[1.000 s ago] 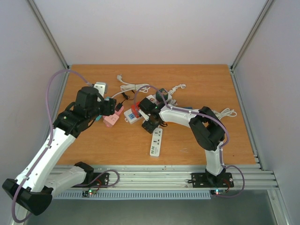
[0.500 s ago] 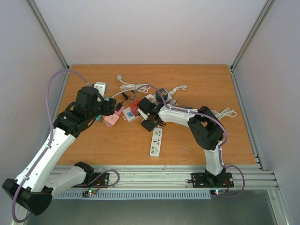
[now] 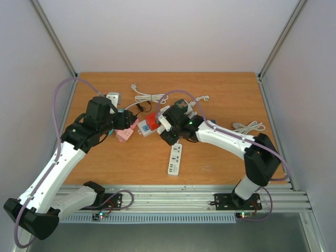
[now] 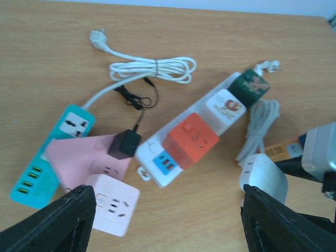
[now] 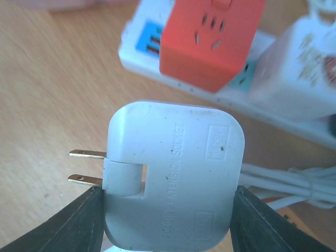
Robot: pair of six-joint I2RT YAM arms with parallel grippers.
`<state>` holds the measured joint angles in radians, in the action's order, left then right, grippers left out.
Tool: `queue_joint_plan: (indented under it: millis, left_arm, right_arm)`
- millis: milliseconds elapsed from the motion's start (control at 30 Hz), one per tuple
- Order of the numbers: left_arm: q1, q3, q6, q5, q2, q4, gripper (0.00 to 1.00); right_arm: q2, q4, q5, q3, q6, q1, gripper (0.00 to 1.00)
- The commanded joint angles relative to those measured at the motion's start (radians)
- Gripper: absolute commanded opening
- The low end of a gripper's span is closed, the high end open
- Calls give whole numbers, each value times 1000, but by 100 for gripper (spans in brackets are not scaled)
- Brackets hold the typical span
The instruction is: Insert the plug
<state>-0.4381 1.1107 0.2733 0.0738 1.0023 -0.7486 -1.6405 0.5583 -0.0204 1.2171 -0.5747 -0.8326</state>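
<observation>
White plastic marks the task's thing: the white plug (image 5: 176, 173), a flat square folding adapter, is clamped by its two side edges in the right gripper (image 5: 170, 220) and is carried above the table, just on the near side of the white power strip (image 4: 144, 157), close to that strip's end with the blue ports. The step in hand is judged to be the carry and line-up before insertion; no prong is yet seated in any socket. Its two brass prongs are seen in the right wrist view pointing sideways, level with the table top and running roughly along the strip's length, not down toward a socket face; the flat body is laid face-up to the camera. A turn of the wrist is therefore judged to be needed, so that the prongs are aimed into a free two-slot opening, perhaps on the orange cube (image 5: 210, 42) seated on the strip, and only then a straight push. The left gripper (image 4: 168, 220) is held wide with nothing between its fingers, beyond the strip's blue-port end, over the pink socket block (image 4: 89, 157).
</observation>
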Motion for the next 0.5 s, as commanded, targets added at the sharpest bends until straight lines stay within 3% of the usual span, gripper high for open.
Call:
queue_joint_plan:
  millis: [0, 267, 467]
  left_arm:
    - [-1, -18, 129, -174, -36, 21, 76]
    - [-1, -125, 378, -572, -11, 265, 77]
    - [-1, -97, 459, -692, 50, 342, 77]
  right_arm:
    - [109, -44, 86, -11, -46, -17, 57]
    - [263, -57, 269, 9, -133, -30, 61]
    - [262, -4, 335, 66, -190, -39, 61]
